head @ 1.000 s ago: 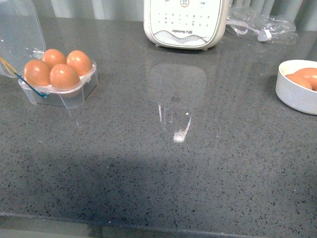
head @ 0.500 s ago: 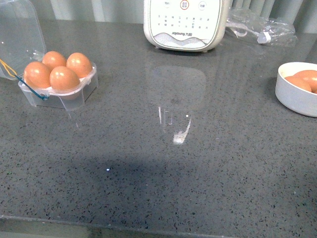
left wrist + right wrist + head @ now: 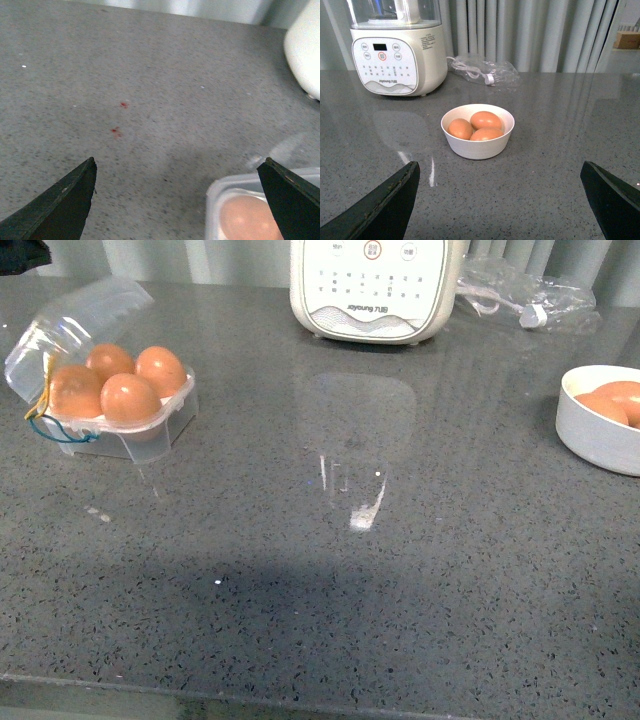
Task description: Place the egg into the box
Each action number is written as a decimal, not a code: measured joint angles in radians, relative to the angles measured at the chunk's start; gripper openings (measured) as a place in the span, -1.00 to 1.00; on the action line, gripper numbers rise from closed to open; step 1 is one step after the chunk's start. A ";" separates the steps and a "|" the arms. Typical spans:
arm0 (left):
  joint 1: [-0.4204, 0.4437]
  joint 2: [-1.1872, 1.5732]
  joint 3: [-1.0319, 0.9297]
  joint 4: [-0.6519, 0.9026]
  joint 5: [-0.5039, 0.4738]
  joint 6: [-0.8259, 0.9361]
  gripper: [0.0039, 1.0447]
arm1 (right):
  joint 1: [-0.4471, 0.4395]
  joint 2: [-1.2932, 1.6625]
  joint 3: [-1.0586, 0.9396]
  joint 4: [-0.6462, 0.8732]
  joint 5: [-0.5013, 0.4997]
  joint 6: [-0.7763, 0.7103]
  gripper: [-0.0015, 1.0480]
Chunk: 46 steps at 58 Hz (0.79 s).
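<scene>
Looks almost done: 4 eggs (image 3: 130,398) in the box (image 3: 150,437) at the left of the tabletop (image 3: 350,570), filling every cell. Clear lid (image 3: 70,320) leaning half over them, not shut yet. Nothing held in the left jaws, spread wide, near a corner of the box. Same for the right jaws: wide apart, empty, facing the white bowl (image 3: 477,147) with 3 more eggs, well apart from the box

At the upper left of the front view you see a box (image 3: 150,435) of clear, shiny plastic; its eggs (image 3: 128,398) have smooth, faintly glossy shells. Your counter (image 3: 400,590) is speckled grey stone, polished enough to mirror the cream glossy-plastic appliance (image 3: 375,290). The white bowl (image 3: 590,430) at right looks smooth.
</scene>
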 joint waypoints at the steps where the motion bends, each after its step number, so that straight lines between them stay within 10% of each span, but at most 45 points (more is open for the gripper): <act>1: -0.003 -0.003 -0.002 -0.003 0.006 0.000 0.87 | 0.000 0.000 0.000 0.000 0.000 0.000 0.86; 46: -0.100 -0.150 -0.080 -0.117 0.112 0.089 0.87 | 0.000 0.000 0.000 0.000 0.000 0.000 0.86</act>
